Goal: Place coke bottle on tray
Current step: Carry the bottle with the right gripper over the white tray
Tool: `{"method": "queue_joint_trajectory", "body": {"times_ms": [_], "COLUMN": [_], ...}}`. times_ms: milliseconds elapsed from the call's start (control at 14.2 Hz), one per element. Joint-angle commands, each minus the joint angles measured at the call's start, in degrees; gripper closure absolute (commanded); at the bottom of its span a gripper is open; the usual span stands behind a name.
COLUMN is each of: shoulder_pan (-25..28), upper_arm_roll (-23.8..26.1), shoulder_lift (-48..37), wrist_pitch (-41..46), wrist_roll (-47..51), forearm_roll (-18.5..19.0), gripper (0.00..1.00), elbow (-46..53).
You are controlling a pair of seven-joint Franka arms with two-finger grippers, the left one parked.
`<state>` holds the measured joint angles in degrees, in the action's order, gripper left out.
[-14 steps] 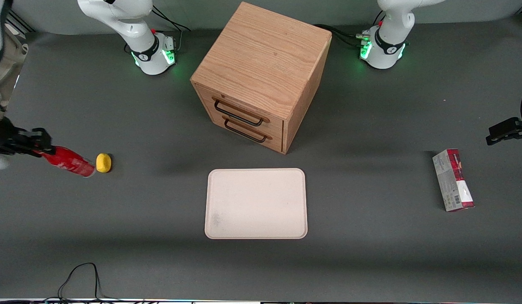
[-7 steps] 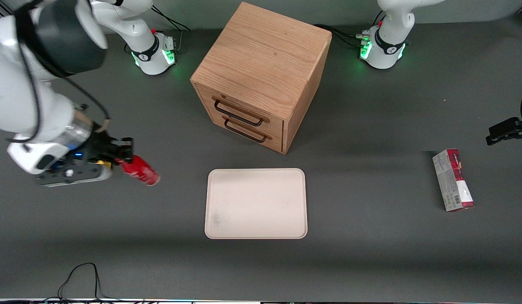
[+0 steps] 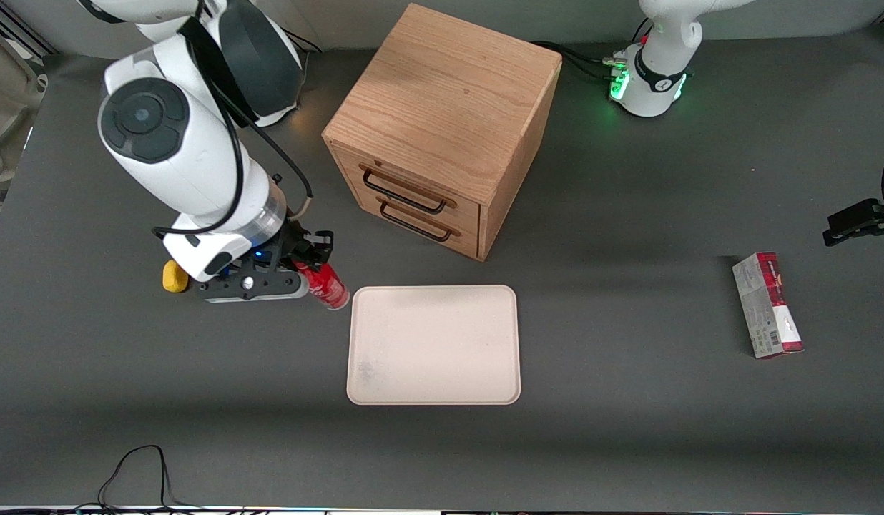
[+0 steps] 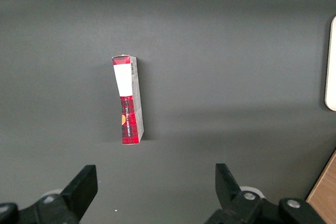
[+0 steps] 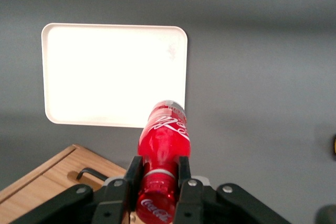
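Dark grey table (image 3: 628, 429), wooden cabinet (image 3: 442, 121) at centre. Bottle (image 3: 326, 284), white Coca-Cola script seen, is clamped by gripper (image 3: 307, 266) above table, just beside tray's back left corner. Carton (image 3: 767, 304) text unreadable.

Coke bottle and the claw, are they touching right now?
Touching. In the right wrist view the claw is shut on the coke bottle, both fingers pressed against its sides, holding it above the table beside the tray.
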<state>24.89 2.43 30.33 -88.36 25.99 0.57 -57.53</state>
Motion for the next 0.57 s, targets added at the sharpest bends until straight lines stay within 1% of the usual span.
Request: {"method": "queue_joint_trajectory", "body": {"times_ms": [0,212,495], "shoulder_pan": [0.0,-0.4,-0.9], "upper_arm_roll": [-0.4,-0.5,-0.7], "shoulder_lift": [5.2,10.5,15.6], "wrist_pitch": [-3.8,-9.5,-13.6], "wrist_roll": [0.2,-0.9,-3.9], "forearm_roll": [0.3,0.3,0.4], "gripper": [1.0,1.0,1.0], "elbow": [2.9,2.9,2.9]}}
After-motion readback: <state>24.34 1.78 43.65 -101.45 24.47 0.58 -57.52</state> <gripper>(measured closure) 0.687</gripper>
